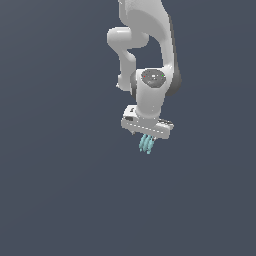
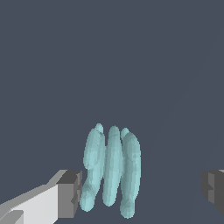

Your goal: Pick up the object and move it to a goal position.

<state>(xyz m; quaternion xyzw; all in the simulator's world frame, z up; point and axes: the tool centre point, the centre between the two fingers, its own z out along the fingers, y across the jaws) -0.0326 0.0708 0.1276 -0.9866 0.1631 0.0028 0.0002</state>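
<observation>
The object (image 2: 113,168) is a small pale teal ribbed thing, like three thin discs standing side by side. In the wrist view it sits between the fingers of my gripper (image 2: 142,192), close against one grey fingertip (image 2: 70,193) and far from the other fingertip (image 2: 213,188). The jaws stand wide apart, so the gripper is open and not clamped on it. In the exterior view the object (image 1: 146,144) pokes out just below the white gripper hand (image 1: 147,125), which points downward; the fingers themselves are hard to make out there.
The white arm (image 1: 150,45) comes down from the top of the exterior view. Everything around it is a plain dark grey-blue surface, with no other objects, edges or goal marker showing.
</observation>
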